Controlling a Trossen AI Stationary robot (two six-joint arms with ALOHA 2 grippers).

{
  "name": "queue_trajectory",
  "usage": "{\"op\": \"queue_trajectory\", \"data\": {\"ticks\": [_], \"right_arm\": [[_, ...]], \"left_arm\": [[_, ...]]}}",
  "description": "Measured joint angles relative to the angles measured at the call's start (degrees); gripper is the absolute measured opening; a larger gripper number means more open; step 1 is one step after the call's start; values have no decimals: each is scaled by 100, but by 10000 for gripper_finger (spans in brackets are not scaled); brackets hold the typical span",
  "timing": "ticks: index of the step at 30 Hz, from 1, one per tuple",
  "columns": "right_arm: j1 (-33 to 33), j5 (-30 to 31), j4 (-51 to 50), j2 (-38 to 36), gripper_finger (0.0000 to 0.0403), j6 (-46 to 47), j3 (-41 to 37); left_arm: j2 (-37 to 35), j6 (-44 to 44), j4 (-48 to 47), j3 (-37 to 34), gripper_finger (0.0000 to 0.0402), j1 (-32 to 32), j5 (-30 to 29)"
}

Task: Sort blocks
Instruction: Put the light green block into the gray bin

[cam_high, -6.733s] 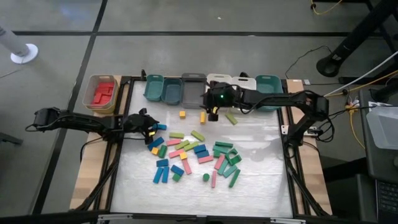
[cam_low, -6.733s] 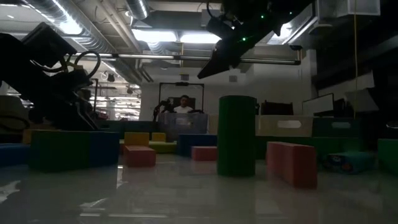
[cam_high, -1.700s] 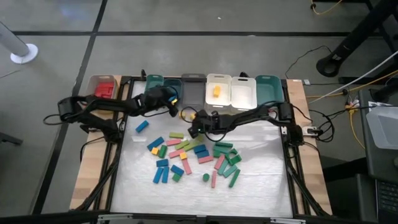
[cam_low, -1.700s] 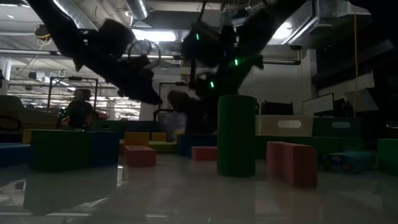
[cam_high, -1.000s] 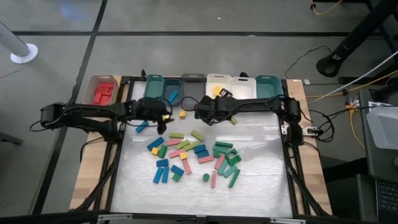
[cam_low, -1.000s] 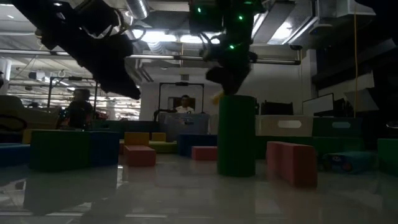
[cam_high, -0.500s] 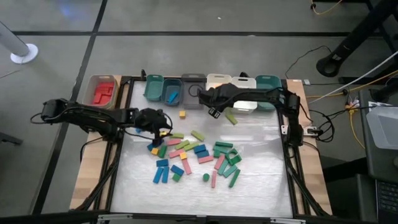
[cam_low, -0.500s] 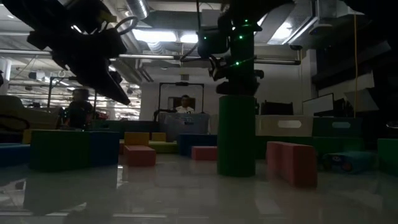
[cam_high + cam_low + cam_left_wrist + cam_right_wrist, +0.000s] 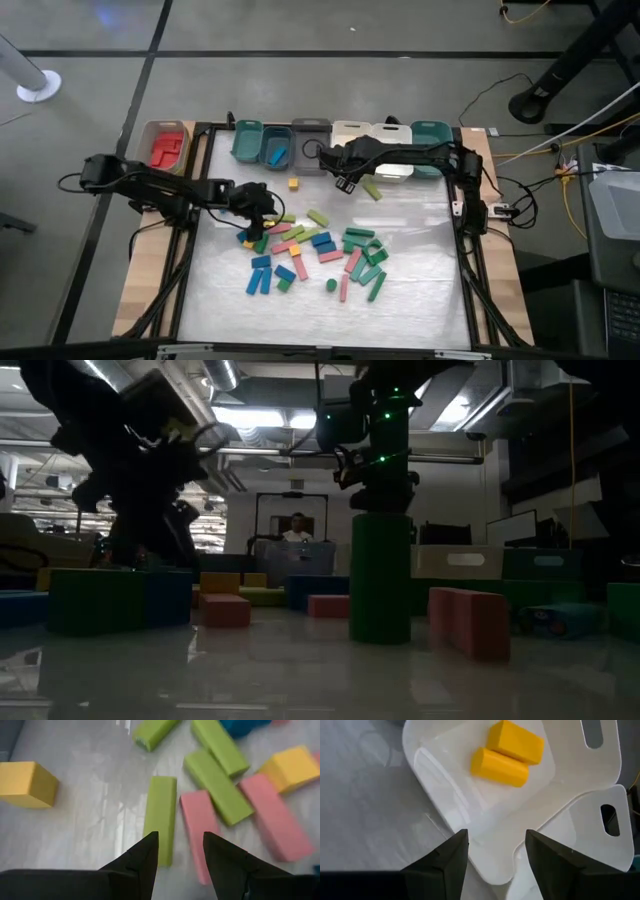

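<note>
- Nearest the worktop's front edge, we saw most of the small solid-coloured blocks (image 9: 315, 250) lying loose about the middle of the worktop: blue, green, lime, pink and yellow bars and cubes.
- At the left end of that pile, our left gripper (image 9: 177, 851) hung low, fingers parted and empty, above a lime bar block (image 9: 161, 817) and a pink bar block (image 9: 196, 827) lying side by side.
- We judged the step a fresh pick; next, closing squarely on one bar without nudging its neighbour.
- Farther back, our right gripper (image 9: 496, 851) hung over the white plastic bin (image 9: 470, 845) at the back edge, fingers spread and empty; two yellow blocks (image 9: 512, 752) lay inside.
</note>
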Motion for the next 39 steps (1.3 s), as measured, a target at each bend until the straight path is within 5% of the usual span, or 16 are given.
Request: {"op": "queue_trajectory", "data": {"ticks": [14,24,34,39], "right_arm": [[753,610,28,0,200,-375,0],[1208,1255,33,-193,200,-432,3],[1452,-34,340,-363,200,27,-317],[1442,-157,814,-360,200,27,-872]], "left_arm": [[1017,102,490,20,143,168,-249],[905,108,664,10,87,197,-317],[340,159,719,322,87,233,-325],[-174,371,701,350,87,550,-325]]}}
